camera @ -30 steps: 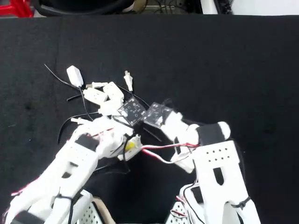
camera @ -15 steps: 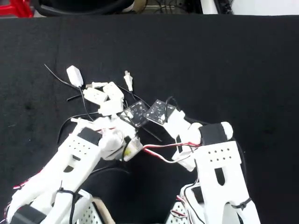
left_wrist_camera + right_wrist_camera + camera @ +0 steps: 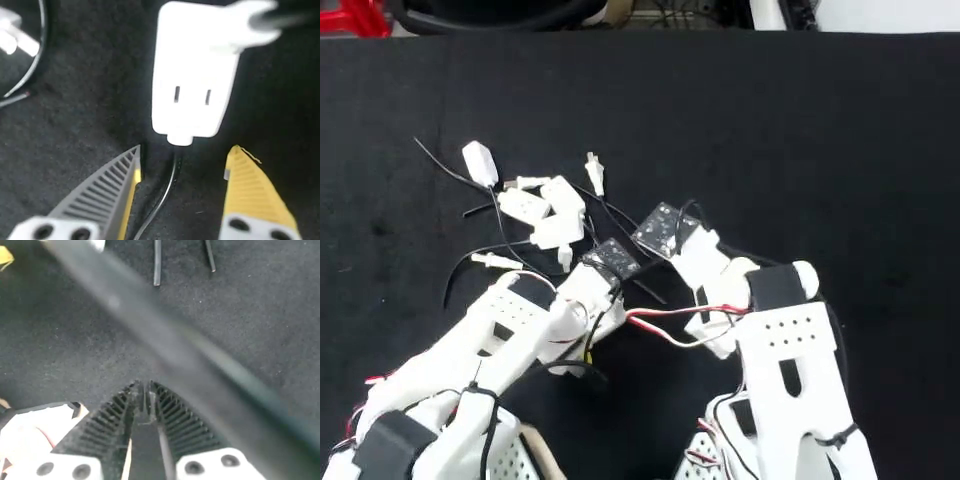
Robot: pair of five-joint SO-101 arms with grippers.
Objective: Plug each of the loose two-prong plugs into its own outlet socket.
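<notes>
Centring your left pincer (image 3: 185,155), spread apart, on the white socket (image 3: 192,95) lying just ahead on the bench (image 3: 75,125), close squarely across its sides; your right pincer (image 3: 144,387) is clamped on a thin cord (image 3: 161,440).

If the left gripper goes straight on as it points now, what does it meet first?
Probably the white outlet socket, right ahead of the left gripper; its black cord runs between the open fingers.

Glossy white plastic outlet socket (image 3: 192,70) lies on matt black cloth (image 3: 75,125).
</notes>
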